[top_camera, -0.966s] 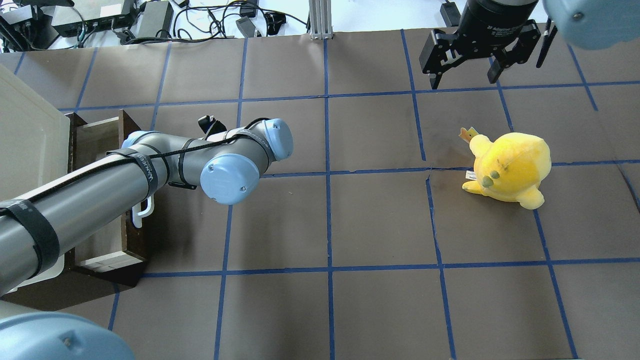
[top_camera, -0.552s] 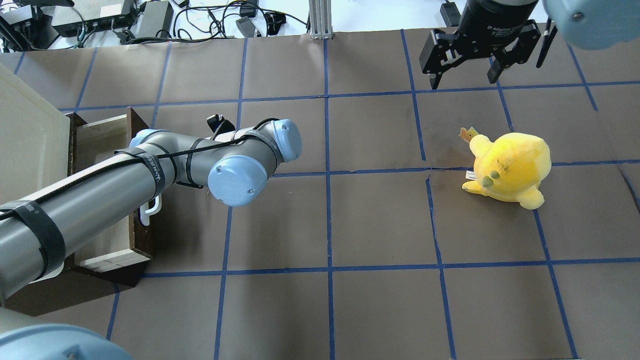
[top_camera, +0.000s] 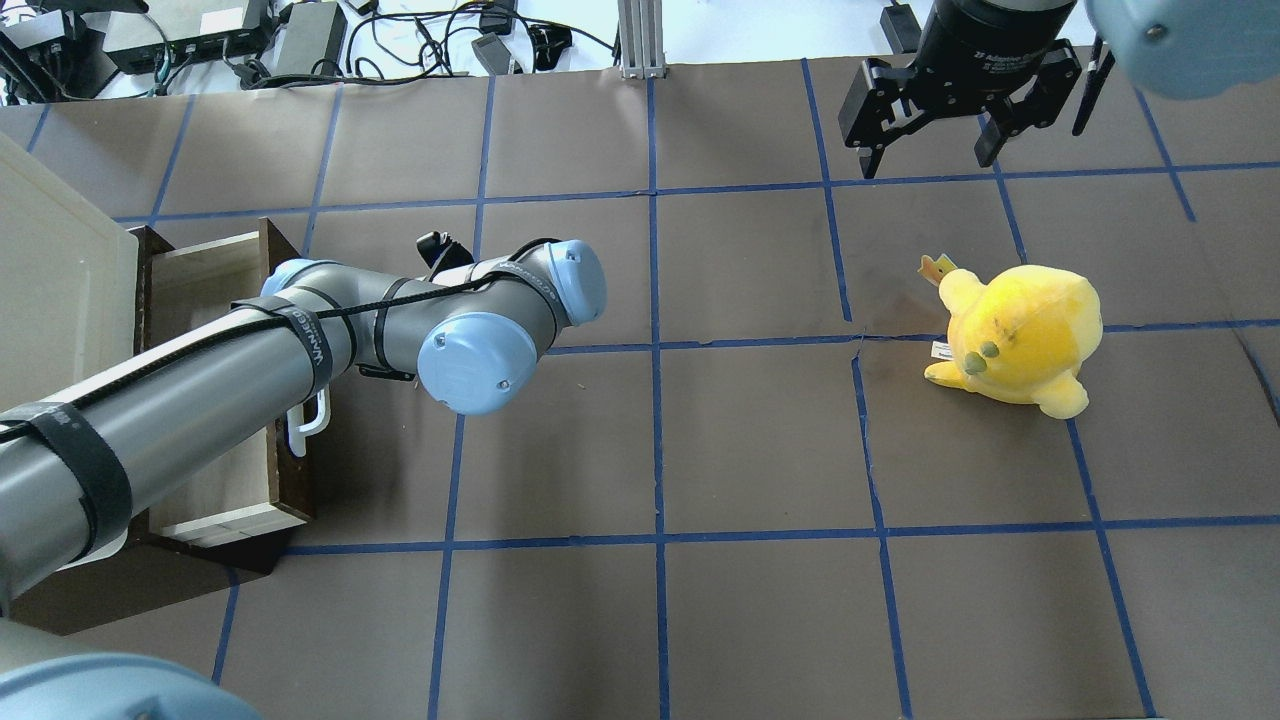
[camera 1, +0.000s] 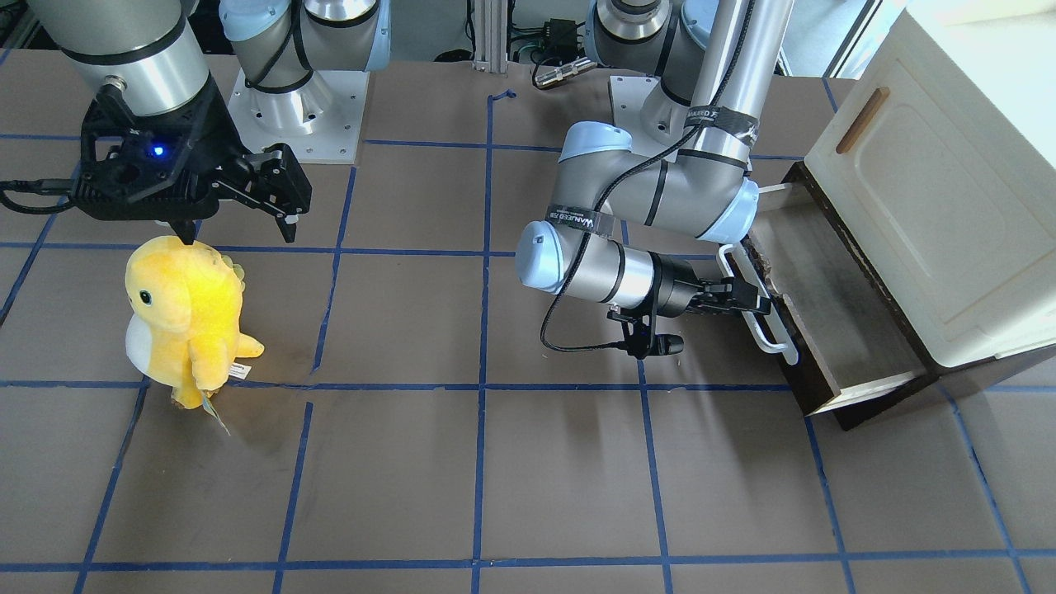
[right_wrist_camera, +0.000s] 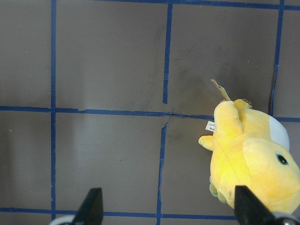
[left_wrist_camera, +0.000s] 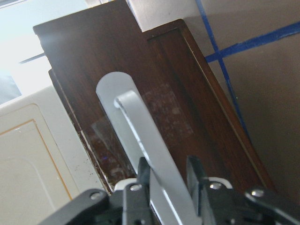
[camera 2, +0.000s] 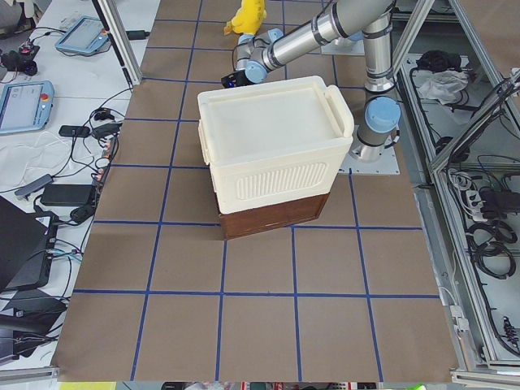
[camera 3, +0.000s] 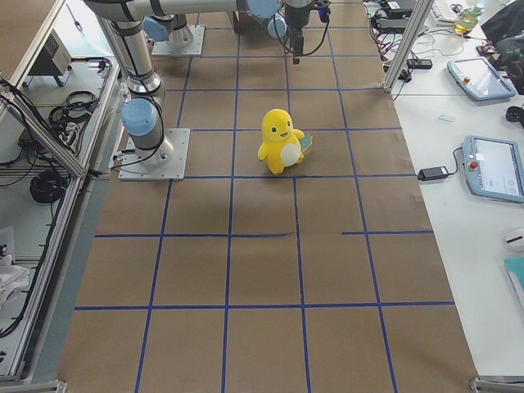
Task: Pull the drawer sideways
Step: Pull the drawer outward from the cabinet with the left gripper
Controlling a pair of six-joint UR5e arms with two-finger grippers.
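Table (top_camera: pixel 760 440): brown, with a blue tape grid, it carried everything in the scene.

Cabinet (camera 1: pixel 949 206): a cream panelled box stood at the table's end on the robot's left, with the drawer beneath it.

Drawer (camera 1: pixel 833 313): it sat partly out of the cabinet's base, its dark front turned toward the middle of the table and its greyish floor bare. Made of rigid wood, it looked moderately heavy and likely to run straight on its slide. It would probably bind if the pull went off-axis or lifted the front.

Left arm (top_camera: pixel 200 400): it reached across the drawer with the wrist bent back toward the drawer front.

Plush toy (top_camera: pixel 1020 335): the soft yellow toy stood well apart from the drawer, on the robot's right half.

Right gripper (top_camera: pixel 927 162): its jaws were spread wide with nothing between them, above the table near the plush toy.

Left gripper (camera 1: pixel 747 301): the wrist view showed its jaws drawn narrow around the white bar, one on each side.

Handle (left_wrist_camera: pixel 140 136): a long white bar stood off the drawer front, stiff, smooth and probably slippery. The middle of the bar seemed the best place to hold, so the drawer would not skew. The grip looked to lie close to mid-bar, though part of the handle was hidden.
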